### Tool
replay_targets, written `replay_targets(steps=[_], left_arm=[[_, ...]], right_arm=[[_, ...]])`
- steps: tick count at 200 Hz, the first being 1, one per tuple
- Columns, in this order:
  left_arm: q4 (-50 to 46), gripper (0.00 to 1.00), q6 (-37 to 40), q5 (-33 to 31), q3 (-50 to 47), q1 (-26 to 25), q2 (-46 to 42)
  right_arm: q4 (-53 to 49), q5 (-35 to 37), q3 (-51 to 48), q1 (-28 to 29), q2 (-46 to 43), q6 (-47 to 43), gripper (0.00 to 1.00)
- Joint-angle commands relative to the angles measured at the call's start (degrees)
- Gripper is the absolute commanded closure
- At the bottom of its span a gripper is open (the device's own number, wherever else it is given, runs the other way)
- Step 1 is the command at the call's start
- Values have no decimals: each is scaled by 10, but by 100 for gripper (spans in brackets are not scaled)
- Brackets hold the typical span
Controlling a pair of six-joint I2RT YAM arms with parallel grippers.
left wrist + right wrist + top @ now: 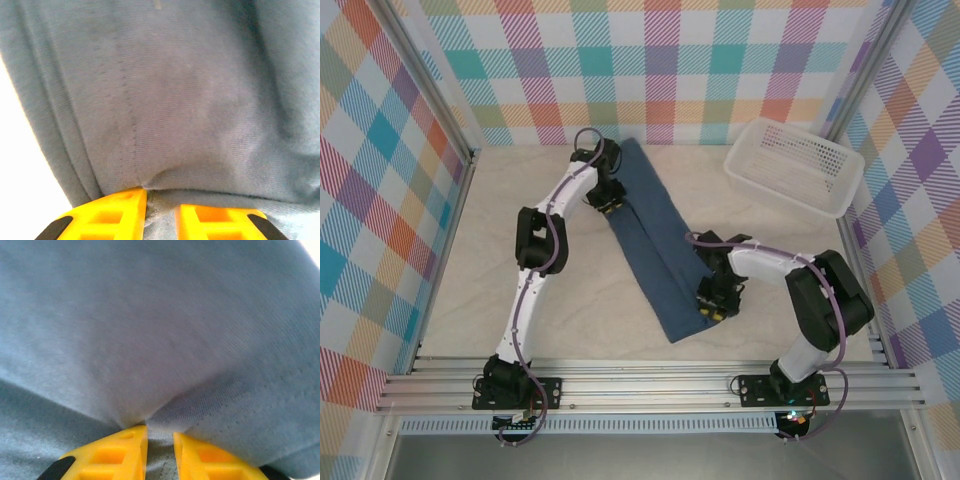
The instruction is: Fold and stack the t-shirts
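Hard to make out fingertips from above, sunk in t-shirt (655, 245) folds; up close, left gripper (610, 203) part open over cloth at the far left edge, right gripper (717, 308) likewise at the near right edge. Long folded strip, diagonal mid-table. Bare table (470, 280) left; basket (795, 165) far right, apart.

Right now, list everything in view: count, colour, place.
t-shirt: one, slate blue, folded into a long strip lying diagonally across mid-table.
basket: one, white mesh, far right corner of the table, nothing in it.
table: one, cream, under the rest.
walls: plaid in pastel colours, on three sides.
rails: silver metal, near edge, bearing both arm bases.
left gripper: one, yellow fingers, at the strip's left edge near its far end, part open over the t-shirt.
right gripper: one, yellow fingers, at the strip's right edge near its near end, part open over the t-shirt.
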Motion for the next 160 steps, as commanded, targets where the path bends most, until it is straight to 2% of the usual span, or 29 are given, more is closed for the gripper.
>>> replay_targets(steps=[1, 59, 109, 123, 160], left_arm=[[-42, 77, 1, 12, 16, -11, 49], [-56, 77, 32, -29, 14, 19, 46], [-88, 77, 64, -83, -1, 71, 31], [-67, 77, 77, -76, -15, 84, 24], [-55, 76, 84, -62, 23, 103, 36]], right_arm=[[22, -48, -14, 58, 49, 89, 77], [71, -126, 112, 161, 153, 173, 77], [67, -153, 181, 180, 219, 167, 77], [60, -152, 201, 192, 230, 161, 77], [51, -156, 226, 205, 246, 156, 76]])
